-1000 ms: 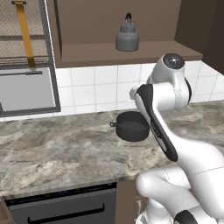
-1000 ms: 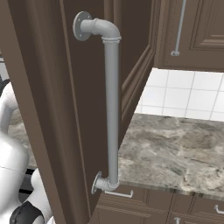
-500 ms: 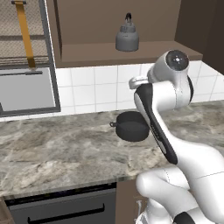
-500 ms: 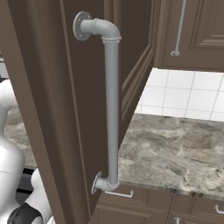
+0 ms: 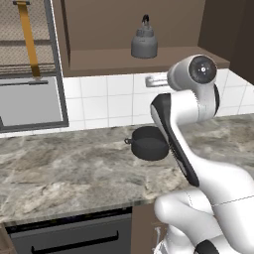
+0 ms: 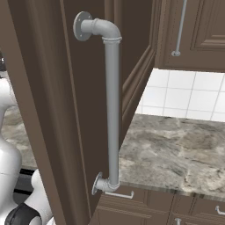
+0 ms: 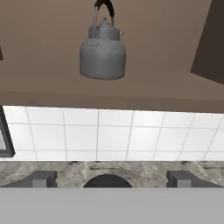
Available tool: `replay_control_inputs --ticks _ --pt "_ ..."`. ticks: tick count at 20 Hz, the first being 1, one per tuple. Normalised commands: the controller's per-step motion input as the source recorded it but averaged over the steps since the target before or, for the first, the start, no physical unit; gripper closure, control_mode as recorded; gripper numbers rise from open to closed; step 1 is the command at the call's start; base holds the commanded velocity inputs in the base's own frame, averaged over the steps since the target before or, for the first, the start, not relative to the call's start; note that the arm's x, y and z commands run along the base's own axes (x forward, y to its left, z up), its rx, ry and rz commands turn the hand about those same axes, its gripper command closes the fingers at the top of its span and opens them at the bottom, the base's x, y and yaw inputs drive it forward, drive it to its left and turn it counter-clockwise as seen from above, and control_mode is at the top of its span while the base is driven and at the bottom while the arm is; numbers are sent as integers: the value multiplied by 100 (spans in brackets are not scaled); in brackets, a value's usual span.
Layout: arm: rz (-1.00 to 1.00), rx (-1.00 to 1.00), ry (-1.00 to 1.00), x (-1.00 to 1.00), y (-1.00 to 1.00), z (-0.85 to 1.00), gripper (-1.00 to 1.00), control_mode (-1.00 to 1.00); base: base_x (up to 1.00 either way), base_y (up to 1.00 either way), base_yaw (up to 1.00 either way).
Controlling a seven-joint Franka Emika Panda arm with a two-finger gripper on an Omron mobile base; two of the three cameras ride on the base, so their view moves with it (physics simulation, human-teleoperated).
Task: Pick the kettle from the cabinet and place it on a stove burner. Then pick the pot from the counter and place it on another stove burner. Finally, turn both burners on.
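Note:
The grey kettle (image 5: 144,43) (image 7: 103,50) with its black arched handle stands upright on the floor of the open brown cabinet (image 5: 124,60) (image 7: 144,94). In the hand view my gripper (image 7: 112,179) is open, its fingertips (image 7: 41,178) wide apart with nothing between them. It faces the tiled wall, below the kettle and well short of it. The hand (image 5: 155,80) shows just under the cabinet floor. The black pot (image 5: 149,143) (image 7: 107,182) sits on the marbled counter (image 5: 64,168) below the hand, partly behind my arm. The stove burners are out of view.
The cabinet's open door with a grey pipe handle (image 6: 112,101) stands close on my arm's right. A glass-fronted appliance (image 5: 30,99) is at the left wall. More counter (image 6: 176,149) and closed wall cabinets (image 6: 197,30) lie to the right. A dark appliance front (image 5: 69,238) is below the counter.
The hand has risen from over the pot to just under the cabinet floor. Its jaws stay open, and the kettle and pot have not moved.

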Motion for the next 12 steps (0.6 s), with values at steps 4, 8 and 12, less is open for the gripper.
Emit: replay_control_inputs --ticks 4,8,12 --pt "-4 0 -10 0 2 53 -100 -100 0 0 0" --pt "-4 0 -8 6 3 55 -100 -100 0 0 0" --pt "-3 0 -7 12 2 52 -100 -100 0 0 0"
